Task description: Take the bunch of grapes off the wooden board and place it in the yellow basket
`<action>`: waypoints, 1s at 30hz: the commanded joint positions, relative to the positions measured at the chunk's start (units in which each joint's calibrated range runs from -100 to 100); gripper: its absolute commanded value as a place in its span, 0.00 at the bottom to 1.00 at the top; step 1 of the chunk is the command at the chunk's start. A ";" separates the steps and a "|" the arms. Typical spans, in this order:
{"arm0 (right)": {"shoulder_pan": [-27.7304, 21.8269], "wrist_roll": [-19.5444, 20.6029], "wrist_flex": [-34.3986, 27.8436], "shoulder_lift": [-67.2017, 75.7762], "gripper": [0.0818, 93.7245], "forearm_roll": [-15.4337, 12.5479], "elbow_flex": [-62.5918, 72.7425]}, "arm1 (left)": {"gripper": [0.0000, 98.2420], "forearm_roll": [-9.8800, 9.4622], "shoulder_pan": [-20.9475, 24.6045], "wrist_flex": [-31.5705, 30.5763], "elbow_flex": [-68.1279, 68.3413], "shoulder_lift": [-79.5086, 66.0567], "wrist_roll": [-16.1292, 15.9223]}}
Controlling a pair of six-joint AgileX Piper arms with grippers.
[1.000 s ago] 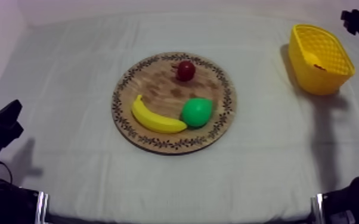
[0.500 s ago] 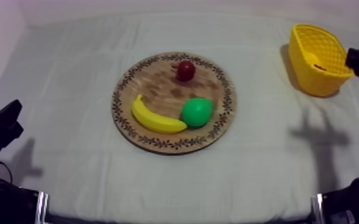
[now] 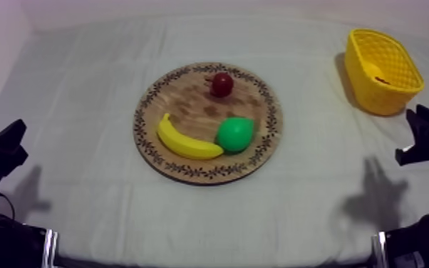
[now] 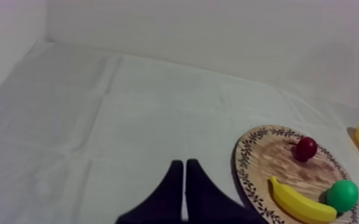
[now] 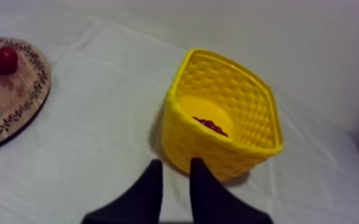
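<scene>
Bunch of grapes (image 5: 213, 126) sits in the yellow basket (image 5: 229, 65), nothing gripped.
Basket is upper right in the top view. The grapes show as just a dark red sliver low inside and the wall hides the rest, so I can't confirm the bunch is whole or settled. Right hand (image 5: 176, 162) hangs just in front of the basket, narrowly open and empty. Left hand (image 4: 183, 164) is pressed into a wedge, lower left. Risk: a sloppy swing clips the light basket and tips it on the bench (image 3: 82, 107). Right arm is cut off at the frame's right edge.
</scene>
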State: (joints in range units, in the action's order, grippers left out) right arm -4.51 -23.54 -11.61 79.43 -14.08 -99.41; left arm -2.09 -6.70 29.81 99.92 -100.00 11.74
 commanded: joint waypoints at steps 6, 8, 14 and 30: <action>-0.09 8.80 -11.74 9.09 0.02 6.22 -0.33 | 0.00 0.02 0.00 0.01 -0.03 0.00 0.01; 0.36 11.08 -15.14 11.02 0.01 7.83 -0.35 | 0.00 0.02 0.00 0.01 -0.03 0.00 0.01; 1.61 16.05 -21.81 15.07 0.01 10.35 -0.36 | 0.00 0.02 0.00 0.01 -0.03 0.00 0.01; 1.98 11.39 -24.19 16.23 0.01 12.68 -0.37 | 0.00 0.02 0.00 0.01 -0.03 0.00 0.01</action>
State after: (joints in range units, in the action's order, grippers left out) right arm -2.54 -11.37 -35.92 95.67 -1.44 -99.74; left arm -2.09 -6.70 29.81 99.92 -100.00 11.74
